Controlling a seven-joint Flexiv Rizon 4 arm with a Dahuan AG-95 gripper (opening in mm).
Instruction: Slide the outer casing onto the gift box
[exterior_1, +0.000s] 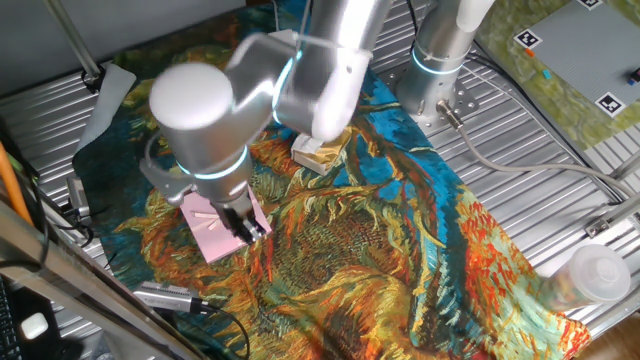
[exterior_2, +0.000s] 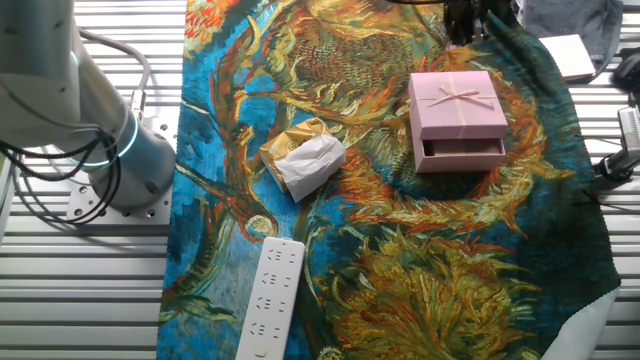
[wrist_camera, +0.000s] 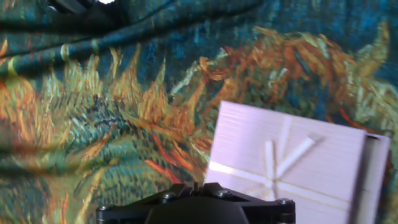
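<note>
Your outer casing (exterior_2: 456, 104) sits on the sunflower-print cloth (exterior_2: 400, 260), bow (exterior_2: 455, 96) up, ribbon crossing the top face. Under it, on the side facing the other fixed camera, a pink edge with a dark slot shows: the gift box (exterior_2: 462, 155), mostly covered, sticking out a little past the casing's open end. In the hand view the casing (wrist_camera: 286, 165) fills the lower right, and a thin pink strip of the box (wrist_camera: 375, 180) shows along its right edge.

Gripper (exterior_1: 250, 228): dark fingers at the casing's (exterior_1: 218, 226) near corner in one fixed view; clearly above it, not touching. Jaws closed; the hand view shows the black fingertips together.

Elsewhere on the cloth: cream-and-gold wrapped lump (exterior_2: 303, 157) well apart to the casing's side, long white bar (exterior_2: 270, 297) near the cloth's edge. Clear plastic bottle (exterior_1: 592, 275) lies on the slatted table (exterior_1: 560, 170)
</note>
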